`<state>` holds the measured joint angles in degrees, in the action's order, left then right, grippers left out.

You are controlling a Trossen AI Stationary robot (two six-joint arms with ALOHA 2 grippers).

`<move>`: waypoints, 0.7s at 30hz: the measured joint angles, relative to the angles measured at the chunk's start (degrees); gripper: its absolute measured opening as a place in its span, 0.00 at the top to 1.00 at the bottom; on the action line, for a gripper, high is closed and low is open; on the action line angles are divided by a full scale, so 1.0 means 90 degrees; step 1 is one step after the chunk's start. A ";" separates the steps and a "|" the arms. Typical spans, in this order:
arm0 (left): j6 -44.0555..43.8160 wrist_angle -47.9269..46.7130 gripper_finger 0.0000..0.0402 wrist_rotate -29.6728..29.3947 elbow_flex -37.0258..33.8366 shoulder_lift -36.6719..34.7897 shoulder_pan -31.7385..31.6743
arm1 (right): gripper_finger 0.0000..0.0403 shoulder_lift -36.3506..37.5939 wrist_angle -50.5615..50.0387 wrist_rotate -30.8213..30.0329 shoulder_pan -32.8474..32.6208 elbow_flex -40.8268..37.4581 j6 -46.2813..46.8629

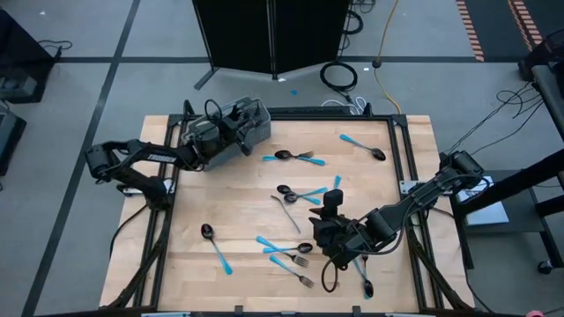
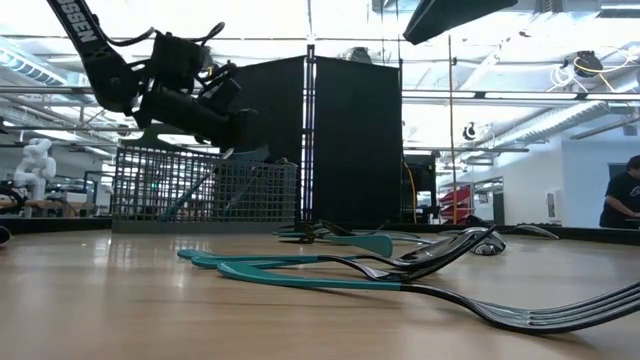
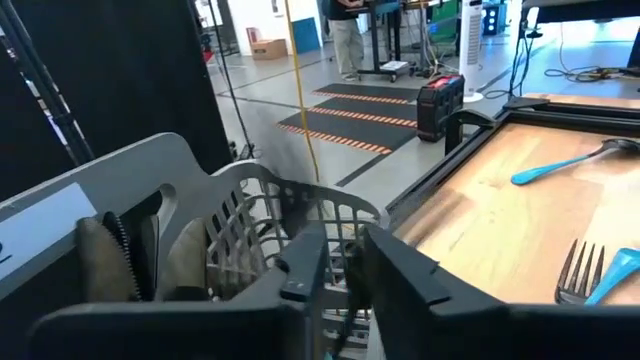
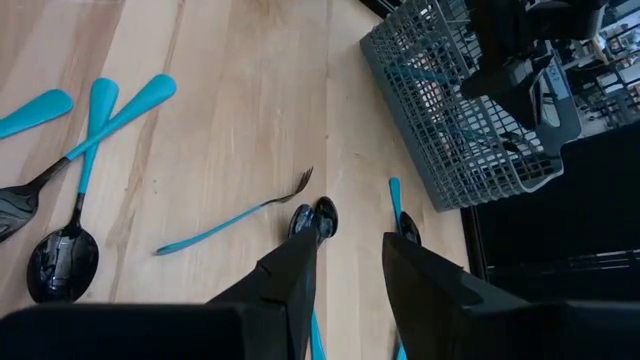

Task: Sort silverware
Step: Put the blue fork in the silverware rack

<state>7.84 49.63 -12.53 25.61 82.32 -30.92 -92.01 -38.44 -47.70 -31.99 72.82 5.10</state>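
Observation:
Silverware with light-blue handles lies scattered on the wooden table: a spoon (image 1: 210, 238), a fork and spoon (image 1: 295, 157), a spoon (image 1: 366, 146) and a cluster (image 1: 286, 251). The grey mesh basket (image 1: 245, 121) stands at the far left with blue handles (image 2: 180, 200) inside. My left gripper (image 1: 236, 132) is at the basket's rim (image 3: 300, 195), fingers a little apart (image 3: 345, 272), with the basket's mesh visible between them. My right gripper (image 1: 330, 201) hangs open (image 4: 350, 255) above the table's middle, over a spoon head (image 4: 325, 213) and near a fork (image 4: 240, 225).
More pieces lie near the front edge: a fork (image 1: 301, 278) and a spoon (image 1: 365, 284). A black frame (image 1: 405, 167) borders the table. A dark cabinet (image 1: 273, 35) and cables stand beyond the far edge. People stand far off in the room (image 3: 350, 30).

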 joint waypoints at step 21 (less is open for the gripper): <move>-0.1126 -0.0805 0.69 0.0809 0.0000 -0.1625 0.1160 | 0.73 -0.0002 -0.0139 0.0000 0.0000 0.0002 0.0539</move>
<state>-2.30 42.38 -5.25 25.61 67.70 -20.48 -92.03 -39.69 -47.70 -31.99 72.84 9.95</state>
